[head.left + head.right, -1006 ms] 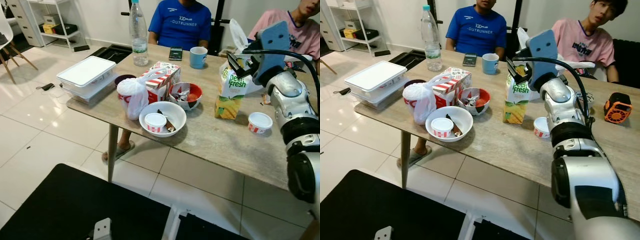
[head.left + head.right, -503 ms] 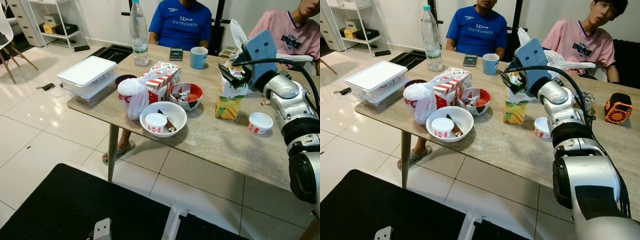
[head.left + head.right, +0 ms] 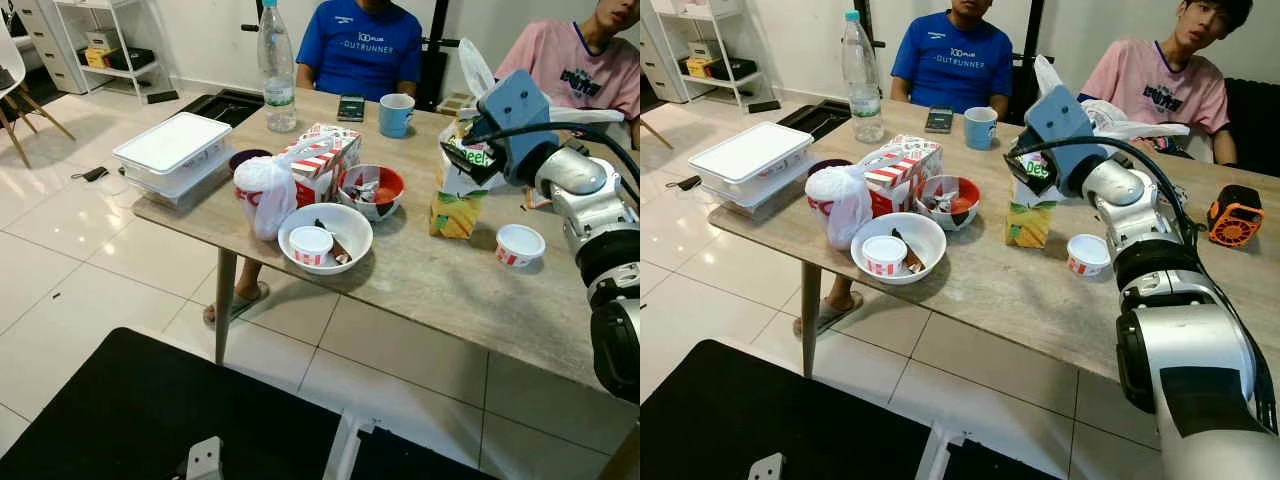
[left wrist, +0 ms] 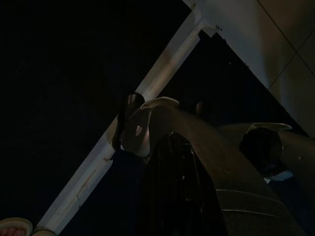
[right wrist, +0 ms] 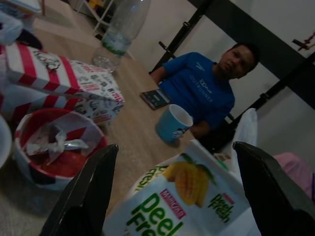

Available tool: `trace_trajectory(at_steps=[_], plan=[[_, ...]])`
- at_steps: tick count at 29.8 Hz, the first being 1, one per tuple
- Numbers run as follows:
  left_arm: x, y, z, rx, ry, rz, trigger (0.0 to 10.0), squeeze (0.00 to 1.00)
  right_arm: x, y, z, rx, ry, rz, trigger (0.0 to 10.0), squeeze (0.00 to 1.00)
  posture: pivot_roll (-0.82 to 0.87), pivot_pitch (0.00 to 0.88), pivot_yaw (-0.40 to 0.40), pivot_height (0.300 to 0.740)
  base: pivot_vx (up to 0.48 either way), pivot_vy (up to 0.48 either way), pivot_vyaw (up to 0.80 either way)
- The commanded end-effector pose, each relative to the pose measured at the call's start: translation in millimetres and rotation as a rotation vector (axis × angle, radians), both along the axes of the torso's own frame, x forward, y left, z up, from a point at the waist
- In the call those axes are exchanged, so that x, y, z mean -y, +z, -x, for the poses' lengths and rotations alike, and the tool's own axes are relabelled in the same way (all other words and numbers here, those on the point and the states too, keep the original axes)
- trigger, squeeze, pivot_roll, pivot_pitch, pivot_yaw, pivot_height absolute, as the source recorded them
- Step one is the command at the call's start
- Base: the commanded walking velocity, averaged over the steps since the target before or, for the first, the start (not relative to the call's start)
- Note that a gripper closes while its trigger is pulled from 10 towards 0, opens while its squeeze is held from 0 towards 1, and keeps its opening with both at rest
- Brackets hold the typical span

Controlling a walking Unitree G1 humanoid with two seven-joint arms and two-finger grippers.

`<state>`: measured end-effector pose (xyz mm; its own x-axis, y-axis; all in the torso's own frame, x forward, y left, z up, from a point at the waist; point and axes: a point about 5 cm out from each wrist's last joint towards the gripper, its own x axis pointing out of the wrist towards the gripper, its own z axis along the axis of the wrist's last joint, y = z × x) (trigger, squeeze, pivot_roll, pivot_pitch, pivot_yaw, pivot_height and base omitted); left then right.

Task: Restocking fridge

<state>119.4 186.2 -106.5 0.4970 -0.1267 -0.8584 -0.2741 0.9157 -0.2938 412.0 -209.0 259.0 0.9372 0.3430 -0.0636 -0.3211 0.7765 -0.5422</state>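
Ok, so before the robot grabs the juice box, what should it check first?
1. Right gripper open: ok, its two black fingers are spread wide in the right wrist view.
2. Fingers either side of the Peel Fresh juice carton: ok, the carton top sits between them.
3. Carton upright on the table: ok.
4. Fingers touching the carton: cannot tell.
5. Room around the carton: not ok on the robot's right, a small white cup stands close; the red bowl is farther off on the other side.
6. Left gripper out of the way: ok, it hangs low in the dark.
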Motion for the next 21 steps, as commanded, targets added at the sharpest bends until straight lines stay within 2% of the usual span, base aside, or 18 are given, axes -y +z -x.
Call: trace_trajectory(at_steps=[1,10,15,17,19,21], plan=[[6.3,-3,6.9,-0.022,0.007,0.02,10.0,0.0,3.0,2,-0.7,-0.01,-0.023,-0.007,10.0,0.0,-0.02,0.0,-0.026,0.74,0.0,0.0,0.0],[4.6,-4,14.1,-0.03,0.004,0.018,10.0,0.0,6.4,3,-1.9,-0.016,-0.064,-0.076,10.0,0.0,-0.01,0.012,-0.024,0.74,0.0,0.0,0.0],[-0.4,-7,29.6,-0.048,0.011,0.017,10.0,0.0,21.8,30,0.1,0.081,-0.093,-0.237,10.0,0.0,0.02,0.068,-0.021,0.74,0.0,0.0,0.0],[-1.0,-7,31.5,-0.05,0.011,0.016,10.0,0.0,22.7,32,0.5,0.089,-0.089,-0.246,10.0,0.0,0.02,0.068,-0.021,0.74,0.0,0.0,0.0],[-4.1,-8,39.8,-0.063,0.015,0.011,10.0,0.0,24.5,41,1.5,0.104,-0.061,-0.303,10.0,0.0,0.02,0.094,-0.017,0.74,0.0,0.0,0.0],[-6.8,-9,46.9,-0.075,0.016,0.006,10.0,0.0,27.6,45,2.0,0.106,-0.07,-0.301,10.0,0.0,0.02,0.116,-0.016,0.74,0.0,0.0,0.0]])
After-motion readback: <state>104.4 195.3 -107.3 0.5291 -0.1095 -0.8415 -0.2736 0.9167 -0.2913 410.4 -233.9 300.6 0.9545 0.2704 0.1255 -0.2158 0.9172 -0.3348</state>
